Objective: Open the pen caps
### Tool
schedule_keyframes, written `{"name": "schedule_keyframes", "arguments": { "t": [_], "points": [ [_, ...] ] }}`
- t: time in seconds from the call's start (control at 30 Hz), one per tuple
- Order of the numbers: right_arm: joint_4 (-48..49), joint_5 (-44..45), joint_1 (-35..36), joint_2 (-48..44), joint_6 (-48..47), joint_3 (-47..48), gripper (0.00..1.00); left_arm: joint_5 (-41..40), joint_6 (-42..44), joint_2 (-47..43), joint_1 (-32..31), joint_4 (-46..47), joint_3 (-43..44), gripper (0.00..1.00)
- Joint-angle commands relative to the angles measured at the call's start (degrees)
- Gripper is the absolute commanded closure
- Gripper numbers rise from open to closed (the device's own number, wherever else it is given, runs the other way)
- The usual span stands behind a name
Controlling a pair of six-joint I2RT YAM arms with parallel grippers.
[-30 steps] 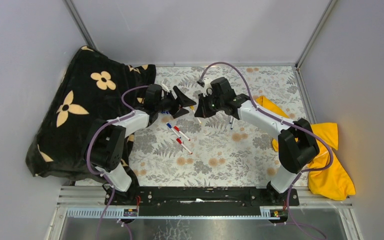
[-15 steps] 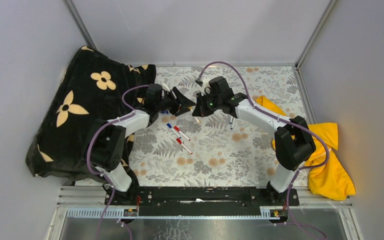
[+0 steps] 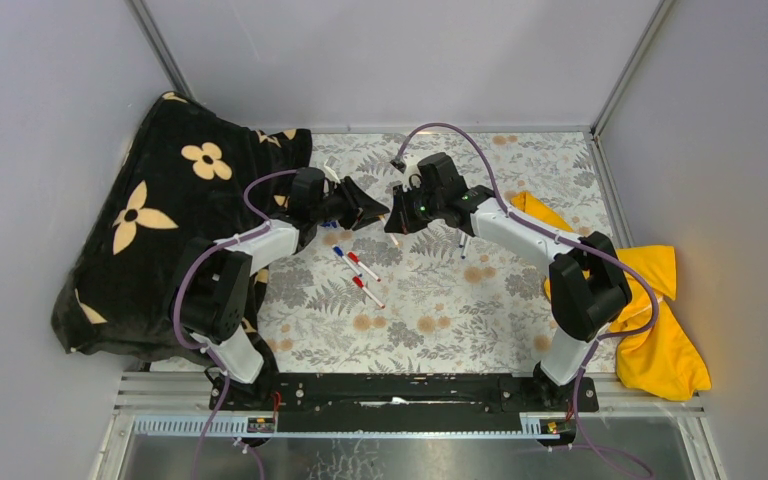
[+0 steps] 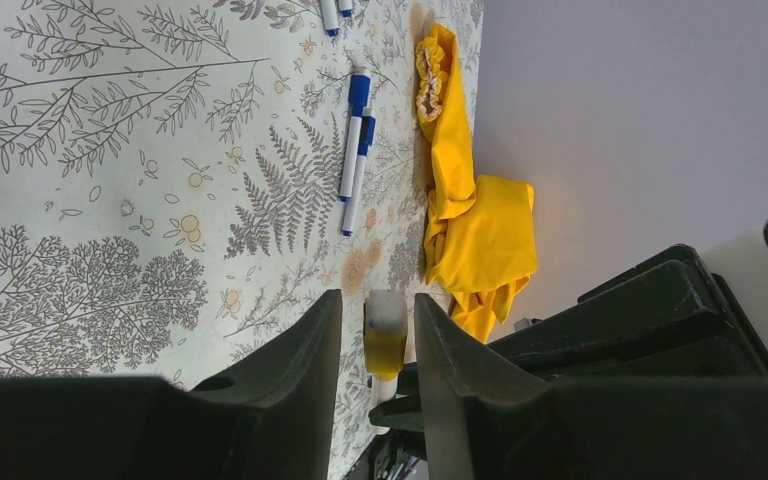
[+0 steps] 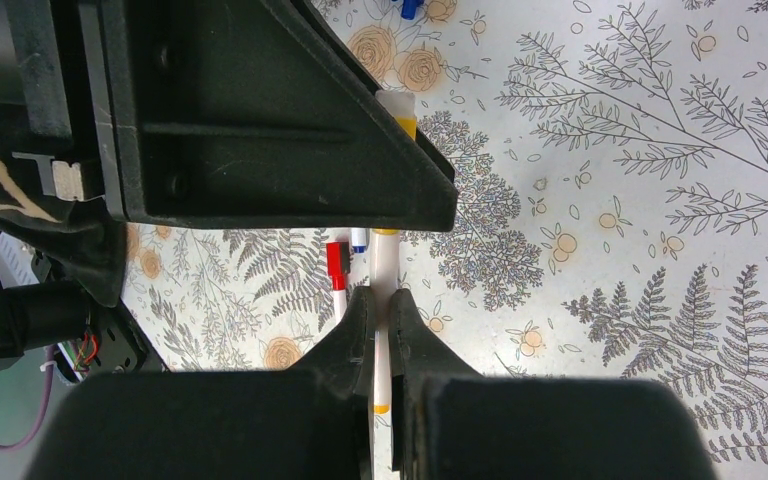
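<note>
Above the middle of the flowered mat, my right gripper is shut on the white barrel of a pen. The pen's yellow cap points into my left gripper. The left jaws stand on either side of that cap, with a thin gap showing on each side. In the right wrist view the left finger hides most of the cap, and only its tip shows. Red-capped pens and a blue-capped one lie on the mat below the grippers. Two blue-capped pens lie further right.
A black cloth with cream flowers is heaped at the left, under the left arm. A yellow cloth lies at the mat's right edge. Grey walls close in the back and both sides.
The left jaws have narrowed around the yellow cap. The right gripper, still holding the pen, shifted slightly left toward the left gripper, then held still.
</note>
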Motion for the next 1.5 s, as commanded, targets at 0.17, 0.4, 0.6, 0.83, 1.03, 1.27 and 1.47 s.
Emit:
{"name": "schedule_keyframes", "arguments": {
  "t": [0.17, 0.4, 0.6, 0.83, 1.03, 1.27, 1.47],
  "points": [
    [0.7, -0.6, 0.5, -0.8, -0.2, -0.1, 1.0, -0.8, 0.9, -2.0, -0.4, 2.2, 1.1, 0.69],
    [0.6, -0.4, 0.5, -0.7, -0.3, 0.0, 1.0, -2.1, 2.0, -2.6, -0.4, 0.9, 1.1, 1.0],
    [0.7, -0.1, 0.5, -0.3, -0.3, 0.1, 0.89, -2.4, 1.5, -2.6, -0.4, 1.3, 0.7, 1.0],
    [0.4, -0.6, 0.6, 0.9, -0.3, 1.3, 0.68, -2.1, 1.0, -2.7, -0.5, 1.7, 0.7, 1.0],
    [0.8, -1.0, 0.5, 1.7, 0.2, 2.2, 0.68, -2.0, 1.0, -2.8, -0.7, 1.8, 0.6, 1.0],
    [0.9, -1.5, 0.5, 2.5, 0.7, 3.7, 0.68, -2.0, 0.9, -2.5, -1.1, 1.8, 0.6, 1.0],
    [1.2, -1.7, 0.8, 3.3, 1.1, 4.7, 0.7, -2.2, 0.8, -2.1, -1.6, 1.8, 0.9, 1.0]
  ]
}}
